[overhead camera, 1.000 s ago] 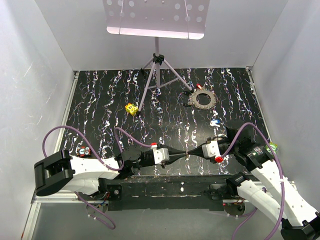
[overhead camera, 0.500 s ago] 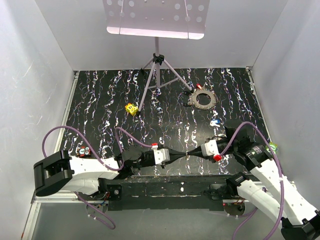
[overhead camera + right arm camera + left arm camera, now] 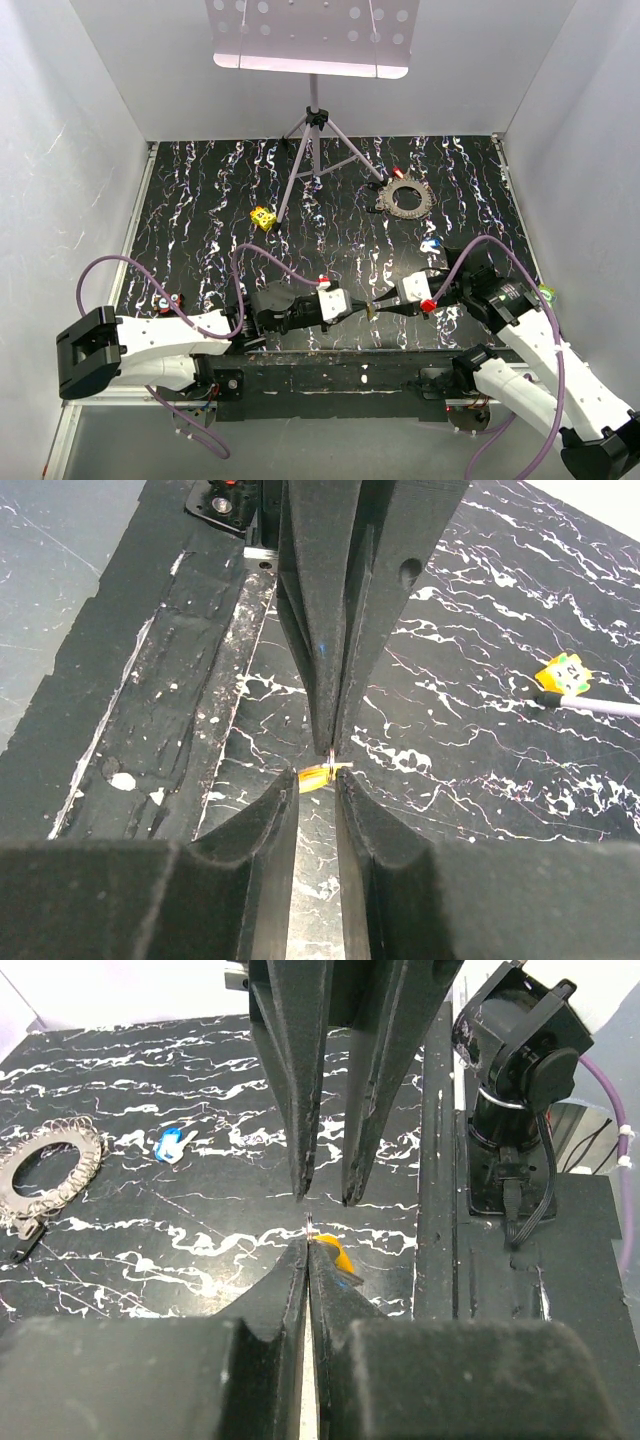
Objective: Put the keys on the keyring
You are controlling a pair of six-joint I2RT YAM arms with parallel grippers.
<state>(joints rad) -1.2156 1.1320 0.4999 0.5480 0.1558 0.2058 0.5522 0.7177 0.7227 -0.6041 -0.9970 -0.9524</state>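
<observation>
A key with an orange head [image 3: 337, 1254] hangs well above the mat near the front edge, pinched in the tips of my left gripper [image 3: 307, 1246], which is shut on it. My right gripper [image 3: 316, 777] faces the left one tip to tip; its jaws stand apart on either side of the orange key [image 3: 317, 777] without pressing it. The two grippers meet in the top view, left gripper [image 3: 365, 306] and right gripper [image 3: 379, 304]. The keyring [image 3: 403, 197] lies far back right, a red key [image 3: 399, 173] behind it. A blue key [image 3: 430, 243] lies between the keyring and the arms.
A tripod stand [image 3: 315, 150] rises at the back middle, with a yellow dotted cube [image 3: 263, 217] by its left leg. A green key [image 3: 546, 294] sits off the mat's right edge. Small red and blue pieces [image 3: 168, 300] lie front left. The black base rail [image 3: 330, 370] runs along the near edge.
The left gripper closed on the orange key, then the right gripper's jaws opened off it. Both grippers sank slightly.
</observation>
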